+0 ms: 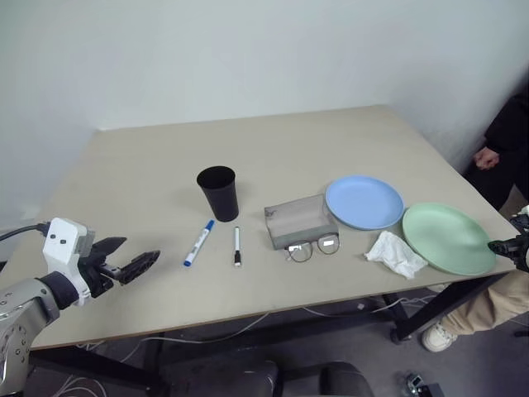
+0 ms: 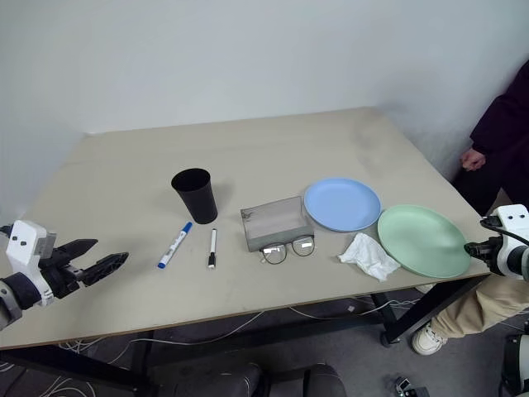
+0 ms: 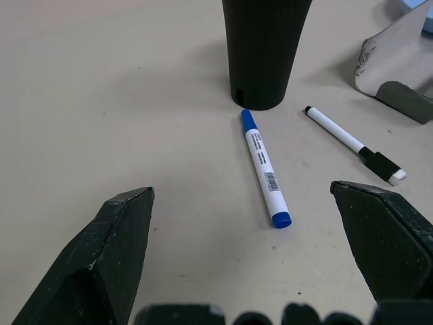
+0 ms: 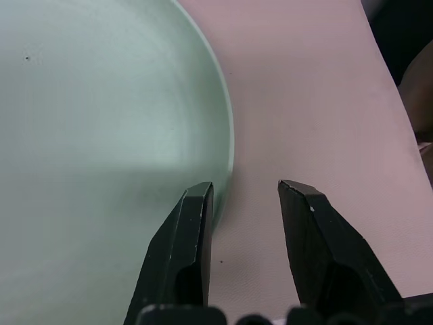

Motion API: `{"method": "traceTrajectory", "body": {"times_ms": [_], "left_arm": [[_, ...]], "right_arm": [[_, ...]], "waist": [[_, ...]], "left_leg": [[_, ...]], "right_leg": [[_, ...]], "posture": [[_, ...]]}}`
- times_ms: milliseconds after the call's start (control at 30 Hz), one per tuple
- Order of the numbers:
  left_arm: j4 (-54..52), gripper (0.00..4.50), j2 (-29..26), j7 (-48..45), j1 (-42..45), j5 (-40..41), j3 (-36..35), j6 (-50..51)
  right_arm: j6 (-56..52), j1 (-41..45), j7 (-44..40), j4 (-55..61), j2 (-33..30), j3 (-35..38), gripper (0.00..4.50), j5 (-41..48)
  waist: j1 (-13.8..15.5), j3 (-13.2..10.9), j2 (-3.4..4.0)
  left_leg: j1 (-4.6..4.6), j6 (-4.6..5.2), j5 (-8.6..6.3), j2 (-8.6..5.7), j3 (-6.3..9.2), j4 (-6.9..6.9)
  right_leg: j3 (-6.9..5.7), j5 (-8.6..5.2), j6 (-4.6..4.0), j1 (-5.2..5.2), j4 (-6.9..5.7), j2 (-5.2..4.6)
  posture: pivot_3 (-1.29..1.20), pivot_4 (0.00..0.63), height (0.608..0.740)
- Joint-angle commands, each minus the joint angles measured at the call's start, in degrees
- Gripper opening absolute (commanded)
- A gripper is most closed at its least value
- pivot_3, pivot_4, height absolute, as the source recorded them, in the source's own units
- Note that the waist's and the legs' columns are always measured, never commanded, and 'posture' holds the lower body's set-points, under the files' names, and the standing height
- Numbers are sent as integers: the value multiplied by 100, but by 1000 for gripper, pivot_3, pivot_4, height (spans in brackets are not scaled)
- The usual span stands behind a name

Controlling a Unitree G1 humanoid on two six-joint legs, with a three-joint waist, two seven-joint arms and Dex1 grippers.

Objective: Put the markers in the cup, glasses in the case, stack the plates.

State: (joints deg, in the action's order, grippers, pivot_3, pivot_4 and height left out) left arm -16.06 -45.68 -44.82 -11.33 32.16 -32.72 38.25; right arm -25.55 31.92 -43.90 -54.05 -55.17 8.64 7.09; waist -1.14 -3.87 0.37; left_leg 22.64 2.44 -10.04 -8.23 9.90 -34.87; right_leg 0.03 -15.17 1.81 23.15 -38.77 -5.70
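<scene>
The step in hand looks like taking the green plate (image 2: 424, 240) by its rim so it can be stacked with the blue plate (image 2: 341, 203). The right gripper (image 4: 245, 196) sits at the green plate's outer edge, its jaws partly open with one finger (image 4: 191, 230) over the rim and the other over the bare surface (image 4: 304, 101) just outside it; whether that finger touches the rim I cannot tell, and nothing is clamped. To do this well, I judge the jaws should straddle the rim squarely, one finger above and one slipped beneath the lip, closing firmly before lifting, since a shallow plastic plate can skid or tip if pinched at a slant. Taking the cup (image 1: 218, 192) as landmark: both markers lie just in front of it, the blue marker (image 1: 198, 242) angled toward the left arm's side, the black-ended marker (image 1: 237, 246) beside it. The case (image 1: 299, 220) lies to the cup's right, with the glasses (image 1: 314, 246) touching its front edge. The blue plate lies further right, the green plate beyond that near the surface's right edge, and a tissue (image 1: 397, 254) lies in front of the gap between them. The left gripper (image 1: 131, 260) hovers well in front of and left of the cup, jaws spread wide and empty, pointing toward the markers.
</scene>
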Motion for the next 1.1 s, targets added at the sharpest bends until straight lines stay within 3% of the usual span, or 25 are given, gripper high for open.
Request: {"method": "traceTrajectory", "body": {"times_ms": [33,367,467,567,600,900,1100], "left_arm": [[-121,4464,-93,-296,-82,-44,-6,-374],[-156,4464,-45,-377,-147,-36,-4,-558],[-176,4500,-30,-351,-176,-39,-18,-570],[-201,4500,-20,-323,-202,-31,-30,-565],[-207,4500,-17,-312,-208,-29,-33,-563],[-241,4500,0,-213,-226,-8,-33,-554],[-248,4500,1,-166,-220,1,-54,-545]], "right_arm": [[-371,272,9,-42,63,246,1631,194],[-1015,594,106,-131,293,351,1631,325],[-1140,656,183,-152,392,379,1097,351],[-1193,685,220,-151,463,384,148,314],[-1224,712,265,-174,482,413,67,311],[-1351,1135,761,-370,553,718,67,391],[-1715,1966,1036,-356,497,1147,67,741]], "waist": [[-9,1,1],[-8,4,4],[-20,5,4],[-30,8,0],[-32,18,-7],[-31,27,-18],[-49,25,-5]], "left_leg": [[-1,0,0,0,-2,0],[1,3,0,0,-2,-1],[0,3,0,0,-4,-1],[-2,3,0,4,-5,-2],[-4,3,0,5,-5,-2],[-6,2,-1,11,-7,-9],[-3,3,-1,13,-18,-9]], "right_leg": [[1,1,-1,-1,0,0],[2,1,0,1,0,0],[5,2,0,2,0,1],[8,5,-3,1,-1,9],[11,5,-3,0,-1,11],[22,14,-7,-4,-1,25],[41,20,-6,7,-1,33]], "posture": [[0,0,740],[0,0,740],[0,0,740],[0,0,740],[0,0,740],[0,0,740],[0,0,740]]}}
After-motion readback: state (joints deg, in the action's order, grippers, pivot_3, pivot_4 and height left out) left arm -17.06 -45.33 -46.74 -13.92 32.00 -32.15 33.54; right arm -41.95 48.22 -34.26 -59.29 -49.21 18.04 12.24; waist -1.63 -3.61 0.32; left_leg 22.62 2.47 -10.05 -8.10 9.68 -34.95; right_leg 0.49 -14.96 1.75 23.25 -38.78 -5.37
